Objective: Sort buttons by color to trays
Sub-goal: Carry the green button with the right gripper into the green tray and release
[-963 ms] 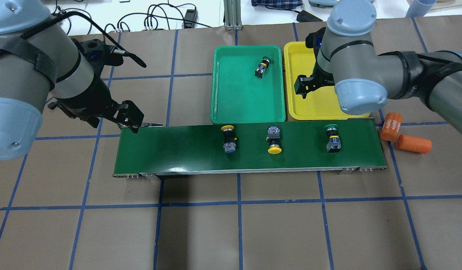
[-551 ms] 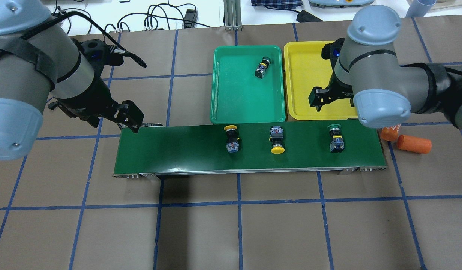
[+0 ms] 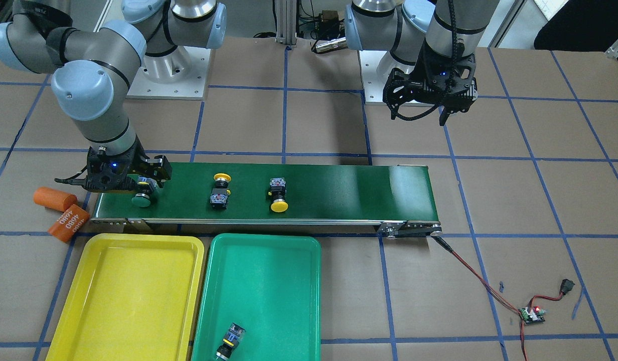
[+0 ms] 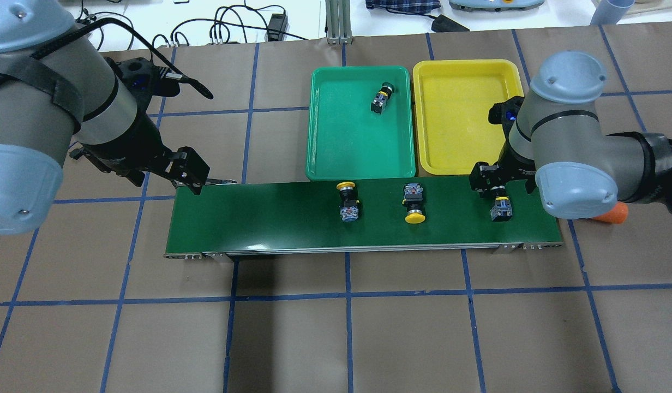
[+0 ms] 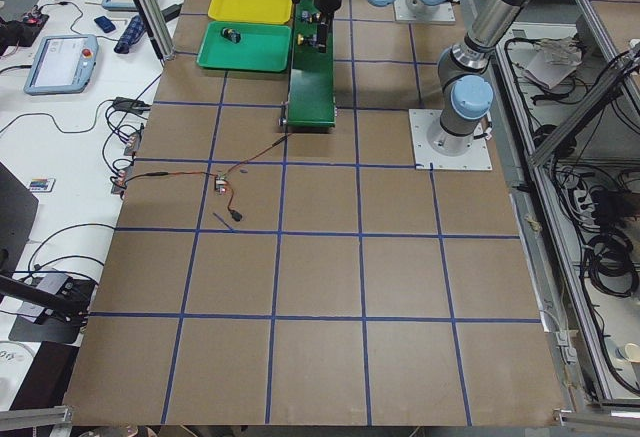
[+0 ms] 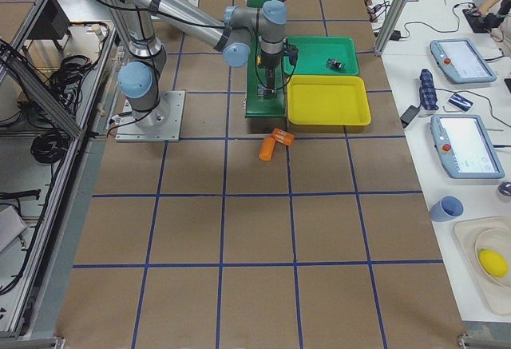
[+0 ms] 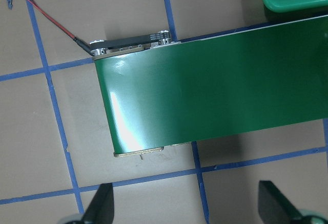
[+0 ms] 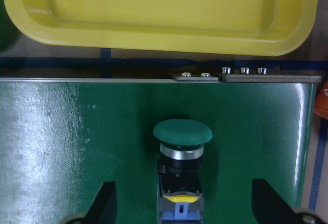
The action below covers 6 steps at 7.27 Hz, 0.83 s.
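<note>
Overall: we are viewing a paper-covered table (image 4: 347, 338) with a long dark-green conveyor belt (image 4: 259, 215) lying across it.
Green tray (image 4: 336, 147): it is sitting just beyond the belt's far edge, near the middle, and is holding one green-capped button (image 4: 381, 98), which is lying on its side toward the far right corner.
Yellow tray (image 4: 456, 131): it is sitting just beside the green tray, on the robot's right.
Right gripper (image 8: 184, 203): we are seeing it hanging close over the belt's right end, its fingers (image 8: 105, 203) spread wide on either side of a second green-capped button (image 8: 182, 131) and touching neither side of it.
Second green-capped button: it is lying on its side on the belt between those fingers, cap pointing toward the yellow tray.
Yellow-capped buttons: we are finding two lying apart on the belt's middle stretch. The left yellow-capped button (image 4: 348, 201) is pointing its cap toward the trays, and the right yellow-capped button (image 4: 414, 206) is pointing its cap toward the robot.
Left gripper (image 7: 187, 208): we are seeing it hovering near the belt's left end, on the robot's side, fingers spread wide with only table paper between them.
Orange cylinders: two are lying on the table just past the belt's right end, a plain orange cylinder (image 3: 52, 198) and an orange cylinder marked "4680" (image 3: 68, 223).
</note>
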Motion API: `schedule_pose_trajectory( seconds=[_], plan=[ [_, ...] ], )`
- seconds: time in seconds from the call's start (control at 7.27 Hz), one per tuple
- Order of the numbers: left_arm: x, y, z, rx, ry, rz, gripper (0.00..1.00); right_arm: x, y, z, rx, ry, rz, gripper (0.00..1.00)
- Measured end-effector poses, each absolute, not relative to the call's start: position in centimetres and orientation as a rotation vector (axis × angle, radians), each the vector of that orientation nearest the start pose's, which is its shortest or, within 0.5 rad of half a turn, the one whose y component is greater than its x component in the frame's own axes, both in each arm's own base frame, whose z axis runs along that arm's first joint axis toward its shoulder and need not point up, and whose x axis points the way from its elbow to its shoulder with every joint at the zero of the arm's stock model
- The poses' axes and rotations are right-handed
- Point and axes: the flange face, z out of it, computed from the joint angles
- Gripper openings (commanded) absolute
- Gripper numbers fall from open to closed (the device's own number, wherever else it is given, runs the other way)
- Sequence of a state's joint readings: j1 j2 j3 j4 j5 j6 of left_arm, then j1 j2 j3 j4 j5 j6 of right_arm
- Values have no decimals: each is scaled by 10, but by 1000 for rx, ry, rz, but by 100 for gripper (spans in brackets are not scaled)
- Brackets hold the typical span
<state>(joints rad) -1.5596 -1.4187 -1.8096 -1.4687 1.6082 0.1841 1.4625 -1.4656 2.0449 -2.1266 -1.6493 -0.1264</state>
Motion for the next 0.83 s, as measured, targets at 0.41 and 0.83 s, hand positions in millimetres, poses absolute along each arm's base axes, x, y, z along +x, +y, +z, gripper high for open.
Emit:
schedule_pose_trajectory(
  seconds=[0.41,0.83],
  plan=[
    [-125,-426,450,268,3089,-16,100,55,-479,259,-8,3208,103,0],
    [-119,-429,454,247,3097,-17,100,45,-489,274,9,3213,33,0]
  ],
)
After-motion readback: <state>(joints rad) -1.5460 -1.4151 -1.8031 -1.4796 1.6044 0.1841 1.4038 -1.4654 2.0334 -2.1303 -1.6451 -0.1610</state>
